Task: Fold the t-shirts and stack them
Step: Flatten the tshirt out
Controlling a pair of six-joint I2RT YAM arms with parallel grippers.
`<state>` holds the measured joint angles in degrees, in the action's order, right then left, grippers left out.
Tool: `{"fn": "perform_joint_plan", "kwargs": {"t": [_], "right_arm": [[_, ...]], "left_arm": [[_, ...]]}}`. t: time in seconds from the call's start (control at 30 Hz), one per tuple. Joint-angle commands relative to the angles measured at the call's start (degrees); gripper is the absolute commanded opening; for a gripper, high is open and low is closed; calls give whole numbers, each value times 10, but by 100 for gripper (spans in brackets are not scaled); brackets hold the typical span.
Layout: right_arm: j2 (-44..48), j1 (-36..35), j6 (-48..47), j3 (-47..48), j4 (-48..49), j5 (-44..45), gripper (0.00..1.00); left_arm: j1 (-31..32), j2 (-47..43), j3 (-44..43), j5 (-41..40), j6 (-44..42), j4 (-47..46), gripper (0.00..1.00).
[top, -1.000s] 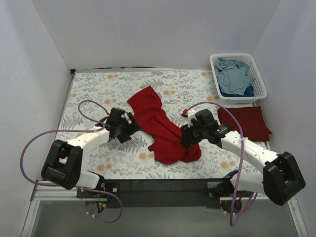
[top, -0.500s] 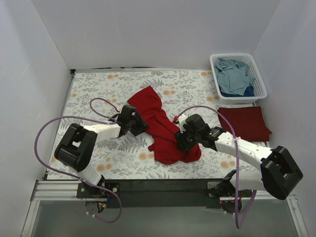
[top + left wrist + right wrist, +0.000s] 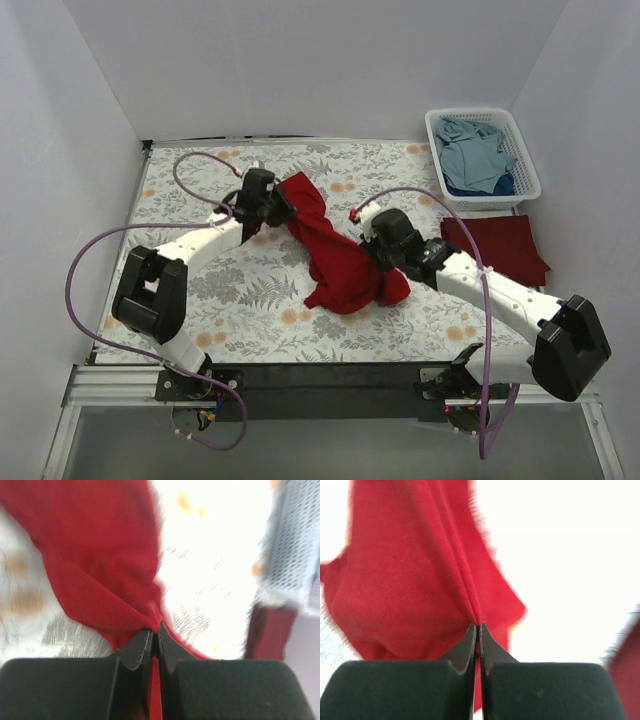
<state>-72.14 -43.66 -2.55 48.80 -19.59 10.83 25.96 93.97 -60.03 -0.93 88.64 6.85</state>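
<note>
Centrally, the bright red crumpled cloth t-shirt (image 3: 338, 268) lies on the floral-print table (image 3: 200, 310); the right gripper (image 3: 479, 626) is clamped on its 3 o'clock edge and the left gripper (image 3: 155, 630) on its 10 o'clock end. Step in hand: spreading; next, presumably, drawing the grips apart. A folded maroon t-shirt (image 3: 497, 248) lies at 3 o'clock, dusty blue t-shirts (image 3: 470, 150) in the white plastic lattice basket (image 3: 432, 122) at 1 o'clock

Robotics laboratory test cell: plain white panel walls (image 3: 300, 70) box in a leaf-and-flower-patterned bench (image 3: 250, 290), where the white-and-black left arm (image 3: 195, 245) and right arm (image 3: 480, 285), trailing purple cables (image 3: 70, 288), stand bolted to a black base rail (image 3: 330, 378).
</note>
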Motion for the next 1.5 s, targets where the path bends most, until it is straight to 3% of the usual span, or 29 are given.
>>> {"fn": "perform_joint_plan", "kwargs": {"t": [0.0,0.13,0.2,0.3,0.47,0.67,0.77,0.87,0.97,1.0,1.07,1.17,1.3,1.47], "right_arm": [[-19,34,-91,166,-4,186,1],[-39,39,-158,338,-9,206,1],[-34,39,-174,371,-18,164,1],[-1,38,-177,373,-20,134,1],[117,38,-149,253,-22,65,1],[237,39,-74,98,-68,-125,26],[265,38,-24,27,-77,-236,38],[273,39,14,-29,-77,-236,43],[243,38,40,-46,-82,-154,47],[217,39,41,-41,-82,-125,49],[185,38,47,-30,-82,-111,49],[120,39,59,-10,-71,-94,51],[66,38,92,-17,-28,-104,51],[24,39,124,-43,14,-143,50]], "left_arm": [[-64,0,-176,-2,-70,40,0],[-88,17,-343,31,-116,107,0],[-92,2,-385,42,-137,130,0],[-93,-59,-373,54,-153,151,0],[-92,-206,-218,38,-168,157,0],[-91,-392,27,52,-123,193,0],[-91,-460,141,45,-74,251,10],[-91,-495,196,16,-55,291,15],[-92,-528,224,-49,-37,329,15],[-92,-539,221,-61,-28,337,26],[-91,-547,212,-73,-26,340,41],[-91,-548,179,-105,-54,344,57],[-92,-507,134,-127,-119,321,60],[-91,-372,97,-69,-184,239,60]]}}
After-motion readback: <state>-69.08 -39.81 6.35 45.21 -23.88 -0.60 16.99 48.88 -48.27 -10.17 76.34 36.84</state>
